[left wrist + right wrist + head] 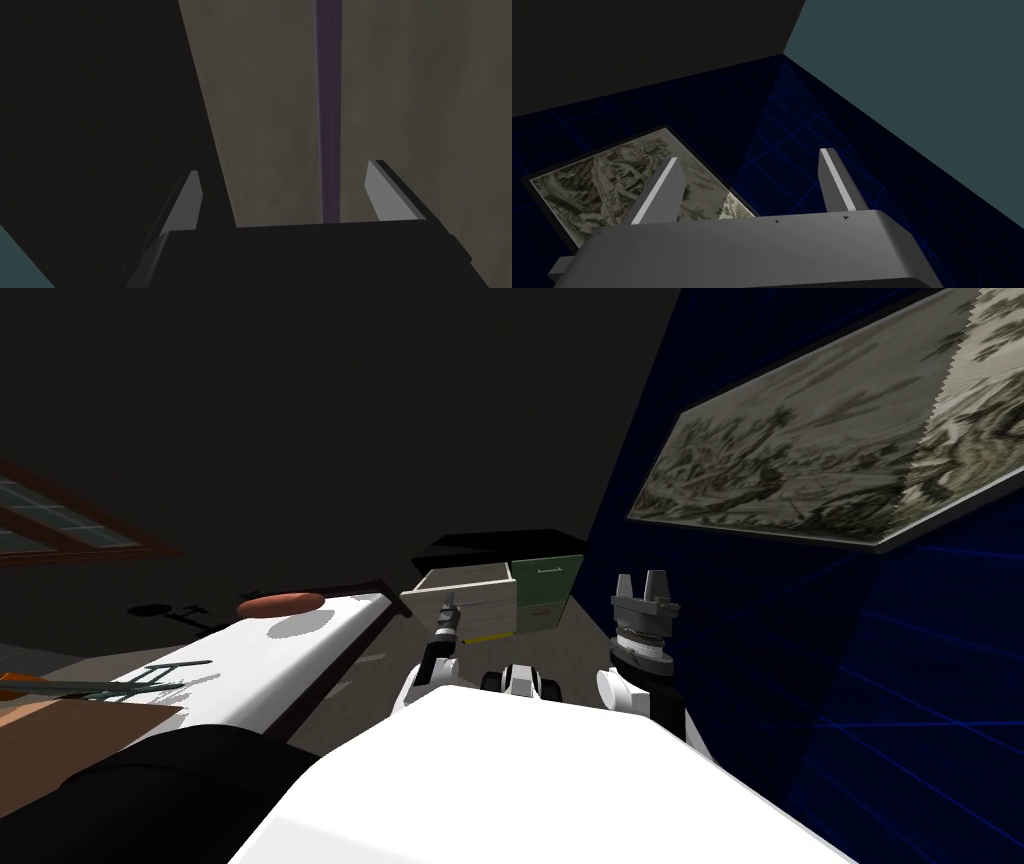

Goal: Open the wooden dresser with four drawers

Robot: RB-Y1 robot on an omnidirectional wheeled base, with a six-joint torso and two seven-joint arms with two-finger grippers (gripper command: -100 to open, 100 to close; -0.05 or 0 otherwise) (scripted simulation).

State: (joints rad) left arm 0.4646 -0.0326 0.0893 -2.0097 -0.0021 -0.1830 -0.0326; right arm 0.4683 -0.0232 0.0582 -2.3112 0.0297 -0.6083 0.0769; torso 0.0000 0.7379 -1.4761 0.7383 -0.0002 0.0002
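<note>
The dresser (pixel 500 550) stands ahead of me with a dark top and pale green fronts (pixel 545 578) on its right side. Its upper left drawer (pixel 485 606), with a beige front, is pulled out toward me. My left gripper (pixel 447 613) is at that drawer front. In the left wrist view the left gripper (pixel 285 195) is open, and a thin dark purple handle bar (pixel 327 125) runs between its fingers against the beige panel (pixel 260 110), untouched. My right gripper (pixel 643 586) is raised to the right of the dresser; in its own view the right gripper (pixel 749 185) is open and holds nothing.
A white bed (pixel 270 663) with a red-brown cushion (pixel 282 604) lies to the left of the dresser. A dark blue wall (pixel 900 688) with a framed picture (pixel 830 458) runs close along the right. A brown board (pixel 70 728) sits at the lower left.
</note>
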